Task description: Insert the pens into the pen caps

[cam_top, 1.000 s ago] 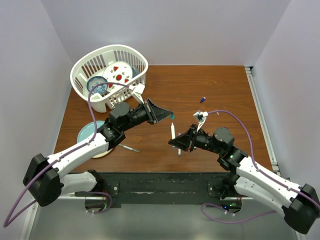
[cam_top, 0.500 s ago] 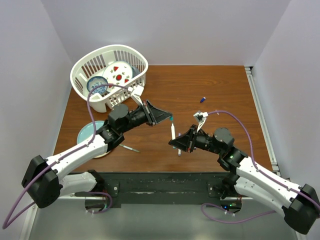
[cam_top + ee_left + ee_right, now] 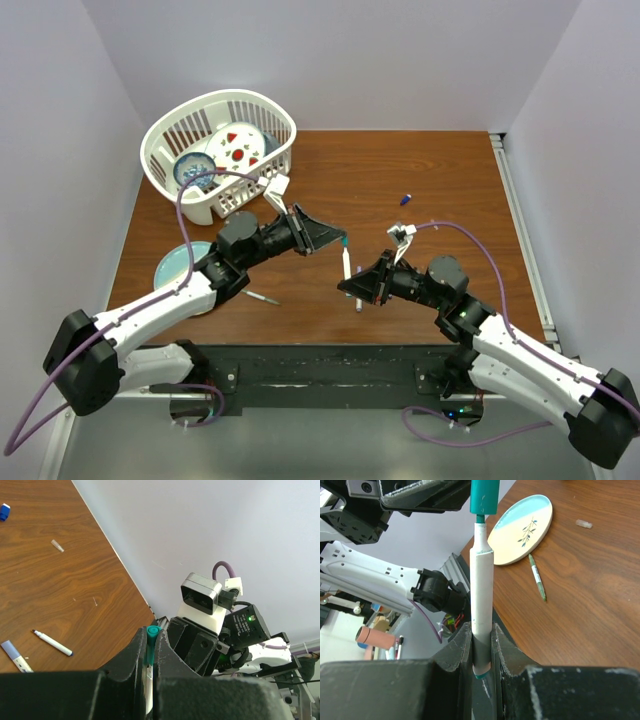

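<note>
Pen (image 3: 481, 590), white-barrelled, stands upright over the middle of the table, to the near right of the white basket (image 3: 165, 140), clamped low on its barrel between the fingers of the right gripper (image 3: 481, 650). The green cap (image 3: 484, 496) sits directly above it, pinched in the closed left gripper (image 3: 150, 650); the pen's teal tip meets the cap's mouth, depth of entry not determinable. The surface is a brown wood-grain table (image 3: 450, 170) enclosed by plain pale walls. The basket occupies the far left corner and holds dishes. A pale blue plate (image 3: 170, 265) lies nearward of the basket, with a green-tipped pen (image 3: 262, 297) on the wood just beside it. A blue cap (image 3: 406, 198) lies well to the right of the basket. The left wrist view alone shows two further pens (image 3: 52, 643) flat on the wood, which the right arm largely hides from overhead. Both arms reach inward from the near edge, forearms raised, with their grippers almost touching near-right of the basket.
</note>
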Motion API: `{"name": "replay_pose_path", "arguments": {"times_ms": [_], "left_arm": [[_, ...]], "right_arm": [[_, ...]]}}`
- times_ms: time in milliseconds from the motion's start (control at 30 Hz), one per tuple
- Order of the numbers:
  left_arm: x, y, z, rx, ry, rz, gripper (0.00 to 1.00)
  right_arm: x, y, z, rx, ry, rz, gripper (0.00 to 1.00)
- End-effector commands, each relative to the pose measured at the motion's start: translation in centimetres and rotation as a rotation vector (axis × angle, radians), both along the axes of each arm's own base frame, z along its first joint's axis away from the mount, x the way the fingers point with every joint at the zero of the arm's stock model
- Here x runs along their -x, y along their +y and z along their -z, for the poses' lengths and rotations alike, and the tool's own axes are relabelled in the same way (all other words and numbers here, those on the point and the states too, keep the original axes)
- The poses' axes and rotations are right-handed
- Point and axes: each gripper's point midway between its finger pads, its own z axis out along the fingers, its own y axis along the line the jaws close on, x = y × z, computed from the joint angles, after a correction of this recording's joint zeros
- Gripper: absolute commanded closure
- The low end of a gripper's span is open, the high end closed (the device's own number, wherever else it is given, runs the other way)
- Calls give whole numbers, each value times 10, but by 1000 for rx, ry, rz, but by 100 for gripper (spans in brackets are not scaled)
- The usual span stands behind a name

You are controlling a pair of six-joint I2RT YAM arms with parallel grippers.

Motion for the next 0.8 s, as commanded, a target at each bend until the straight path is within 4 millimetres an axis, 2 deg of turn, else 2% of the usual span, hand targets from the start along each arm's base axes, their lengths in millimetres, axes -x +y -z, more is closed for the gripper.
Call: {"name": "replay_pose_path", "arguments": {"times_ms": [0,333,433,600,700,733,767], "left_arm": [[8,-4,-6,35,-18,24,100],[20,-9,18,-54,-34,49,100],[24,-9,20,-68,-40,60,93],[27,-6,16,-75,-63,66,73],[28,-5,10,-88,-81,67,52],[29,-4,7,-87,-90,67,37],[28,-4,5,-92,-94,58,30]], "right_arm": [[-3,0,-8,-31,-21,21,100],[-14,-7,-9,-24,-10,109,100],[-16,-8,-10,-19,-17,121,100],[-16,-7,-14,-19,-34,111,100],[-11,-7,-16,-24,-49,85,100],[-10,-7,-18,-25,-53,80,100],[-8,-7,-18,-25,-53,77,100]]}}
